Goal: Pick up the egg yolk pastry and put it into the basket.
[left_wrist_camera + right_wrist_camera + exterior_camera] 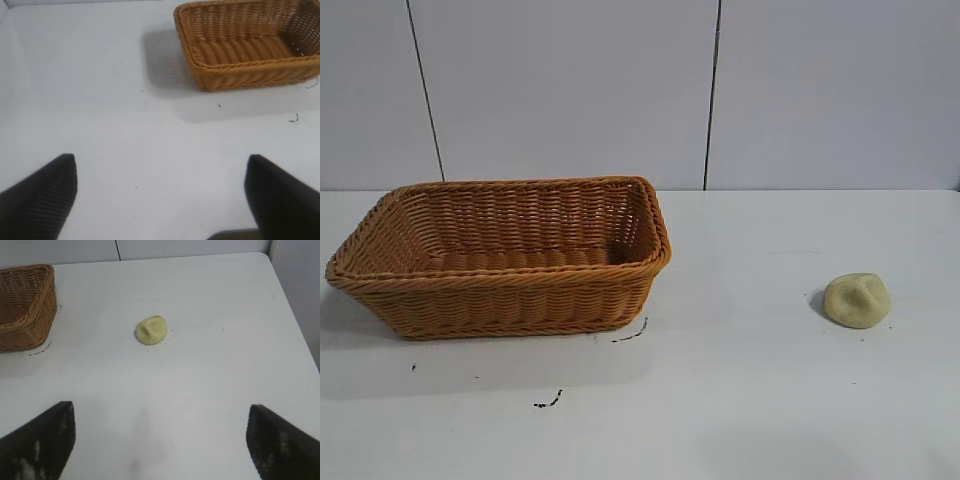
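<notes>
The egg yolk pastry [857, 299], a small pale yellowish dome with a dent, lies on the white table at the right. It also shows in the right wrist view [151, 330], well ahead of my right gripper [161, 412], which is open and empty above bare table. The orange-brown wicker basket [500, 290] stands at the left, empty. In the left wrist view the basket [240, 75] is far ahead of my left gripper [162, 162], which is open and empty. Neither gripper shows in the exterior view.
The white table [740, 400] carries small dark marks [548, 402] near the basket's front. A panelled grey wall [620, 90] stands behind. The table's edge [292, 315] shows in the right wrist view, beyond the pastry.
</notes>
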Motion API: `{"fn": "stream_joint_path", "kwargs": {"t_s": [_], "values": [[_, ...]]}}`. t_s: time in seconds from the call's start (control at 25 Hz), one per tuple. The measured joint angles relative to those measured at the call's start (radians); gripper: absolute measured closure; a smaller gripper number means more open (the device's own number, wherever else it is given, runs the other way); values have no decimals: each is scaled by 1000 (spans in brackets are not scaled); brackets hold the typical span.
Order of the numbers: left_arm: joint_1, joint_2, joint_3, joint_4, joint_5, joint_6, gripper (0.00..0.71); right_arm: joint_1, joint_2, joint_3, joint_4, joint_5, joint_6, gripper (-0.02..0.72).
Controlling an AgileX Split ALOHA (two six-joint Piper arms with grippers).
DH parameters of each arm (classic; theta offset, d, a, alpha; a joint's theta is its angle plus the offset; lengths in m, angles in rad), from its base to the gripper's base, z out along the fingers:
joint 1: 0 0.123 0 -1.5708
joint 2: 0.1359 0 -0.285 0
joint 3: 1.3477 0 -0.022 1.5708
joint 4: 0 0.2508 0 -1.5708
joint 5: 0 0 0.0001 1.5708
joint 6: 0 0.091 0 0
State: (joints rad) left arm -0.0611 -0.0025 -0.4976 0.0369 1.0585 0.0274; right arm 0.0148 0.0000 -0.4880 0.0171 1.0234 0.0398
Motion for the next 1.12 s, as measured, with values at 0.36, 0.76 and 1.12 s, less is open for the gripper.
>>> {"fn": "stream_joint_path", "kwargs": {"t_s": [0.36, 0.76, 1.12], "values": [[0, 0, 0, 0, 0, 0, 17, 1, 436, -125, -1, 10, 11, 11], [0, 0, 0, 0, 0, 0, 17, 1, 1158, -430, -17, -27, -7, 8], [0, 0, 0, 0, 0, 0, 17, 1, 1672, -759, -17, -33, -52, 8]]}}
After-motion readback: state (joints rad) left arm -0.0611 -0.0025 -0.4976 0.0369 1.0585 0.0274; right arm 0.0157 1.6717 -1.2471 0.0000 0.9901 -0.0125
